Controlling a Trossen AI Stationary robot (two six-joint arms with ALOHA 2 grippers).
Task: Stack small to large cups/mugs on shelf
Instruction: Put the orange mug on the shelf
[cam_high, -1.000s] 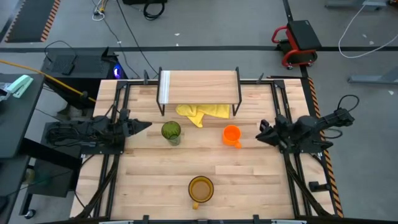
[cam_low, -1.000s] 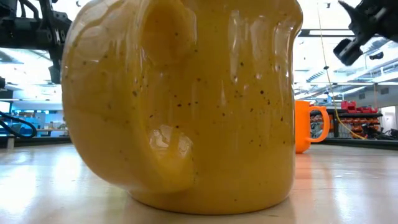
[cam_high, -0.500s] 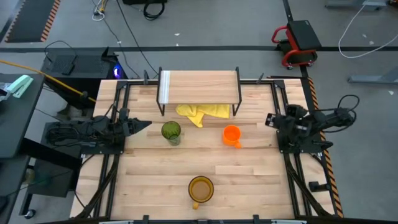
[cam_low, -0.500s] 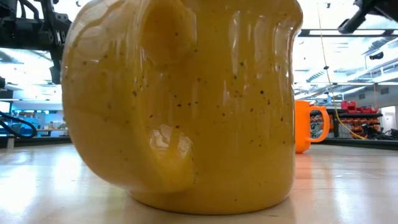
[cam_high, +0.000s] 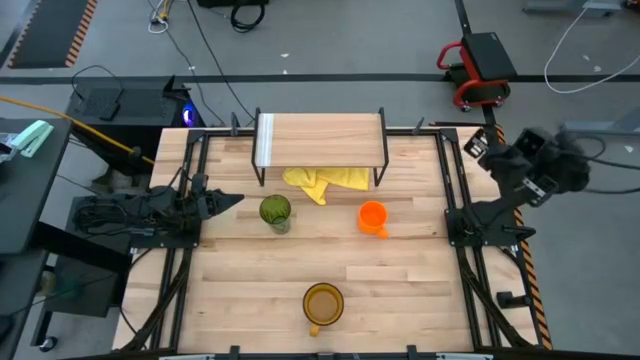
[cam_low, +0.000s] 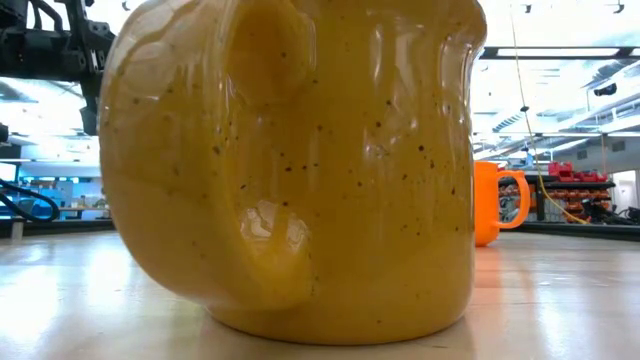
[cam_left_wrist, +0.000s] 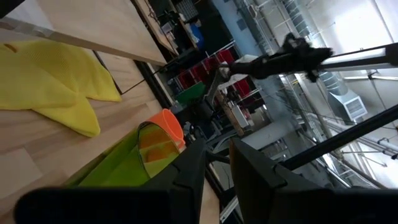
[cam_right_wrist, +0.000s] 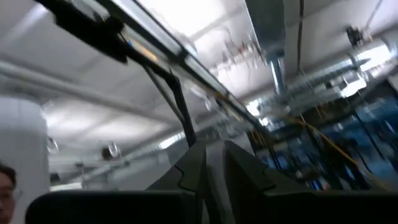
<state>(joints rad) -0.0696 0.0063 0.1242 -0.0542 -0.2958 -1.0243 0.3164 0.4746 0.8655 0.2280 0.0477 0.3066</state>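
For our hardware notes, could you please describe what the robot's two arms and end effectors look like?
Both arms are dark, jointed metal. The left arm carries black cable bundles at its base. The right arm has a small white label. Each end effector has two dark, flat, tapering fingers.

A crumpled yellow cloth (cam_high: 325, 180) lies on the slatted wooden tabletop (cam_high: 400, 290), partly under a rack.
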